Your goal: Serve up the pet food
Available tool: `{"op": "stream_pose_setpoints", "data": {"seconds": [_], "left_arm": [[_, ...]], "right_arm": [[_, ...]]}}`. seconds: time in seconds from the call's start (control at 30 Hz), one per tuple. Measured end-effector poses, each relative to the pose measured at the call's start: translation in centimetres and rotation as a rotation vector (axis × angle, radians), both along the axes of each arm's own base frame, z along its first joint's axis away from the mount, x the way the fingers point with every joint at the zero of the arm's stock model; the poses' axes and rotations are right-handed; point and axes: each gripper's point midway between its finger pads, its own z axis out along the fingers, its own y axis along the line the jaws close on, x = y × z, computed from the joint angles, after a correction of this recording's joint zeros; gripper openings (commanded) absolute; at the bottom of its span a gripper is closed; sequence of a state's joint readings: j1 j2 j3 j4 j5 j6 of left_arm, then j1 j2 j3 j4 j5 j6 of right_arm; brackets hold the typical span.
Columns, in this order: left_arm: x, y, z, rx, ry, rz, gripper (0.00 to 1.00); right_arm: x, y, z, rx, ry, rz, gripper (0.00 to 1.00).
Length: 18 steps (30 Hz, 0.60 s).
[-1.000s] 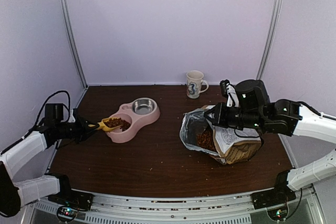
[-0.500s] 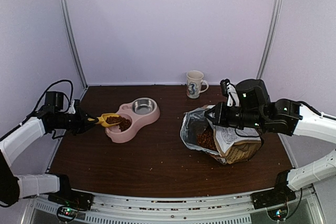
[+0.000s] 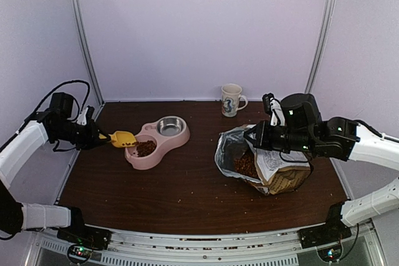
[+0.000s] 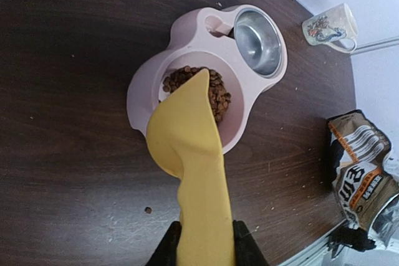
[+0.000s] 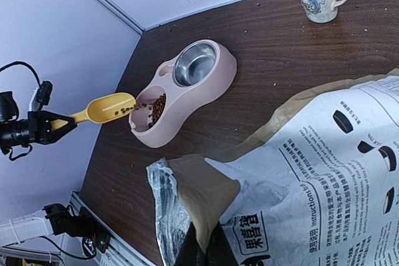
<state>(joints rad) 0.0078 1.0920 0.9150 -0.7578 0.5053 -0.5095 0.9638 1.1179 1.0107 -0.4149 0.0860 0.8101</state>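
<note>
My left gripper (image 3: 95, 135) is shut on the handle of the yellow scoop (image 3: 122, 138), which tilts down over the near well of the pink double bowl (image 3: 177, 136). In the left wrist view the scoop (image 4: 190, 147) covers part of the pet food (image 4: 215, 88) heaped in that well. The right wrist view shows a few pellets sliding off the scoop (image 5: 106, 108) onto the pet food (image 5: 157, 108). More pet food (image 3: 244, 165) lies inside the open bag (image 3: 280, 169). My right gripper (image 3: 259, 137) is shut on the bag's rim (image 5: 215, 200) and holds it open.
The bowl's far well is an empty steel dish (image 3: 170, 126). A white mug (image 3: 231, 99) stands at the back of the table. Crumbs are scattered on the dark wood. White walls close in the left, back and right sides.
My left gripper has risen and pulled back left, tipping the scoop so its kibble falls into the pink bowl. The right arm and the bag have not moved.
</note>
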Motion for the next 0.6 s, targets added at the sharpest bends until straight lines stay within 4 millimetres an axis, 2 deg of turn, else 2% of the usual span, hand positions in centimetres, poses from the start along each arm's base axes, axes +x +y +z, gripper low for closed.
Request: {"op": "stream_pose_setpoints", "data": {"seconds": [0.23,0.43,0.6], "left_arm": [[0.0,1.0,2.2,0.183,-0.052,-0.092,0.00],[-0.7,-0.1,2.1,0.263,-0.051,-0.193,0.00],[-0.9,-0.1,2.2,0.301,-0.059,-0.221,0.00]], "right_arm": [[0.0,0.0,0.0,-0.001,-0.002,0.001,0.00],[0.0,0.0,0.0,-0.002,-0.002,0.001,0.00],[0.0,0.0,0.0,-0.002,-0.002,0.001,0.00]]}}
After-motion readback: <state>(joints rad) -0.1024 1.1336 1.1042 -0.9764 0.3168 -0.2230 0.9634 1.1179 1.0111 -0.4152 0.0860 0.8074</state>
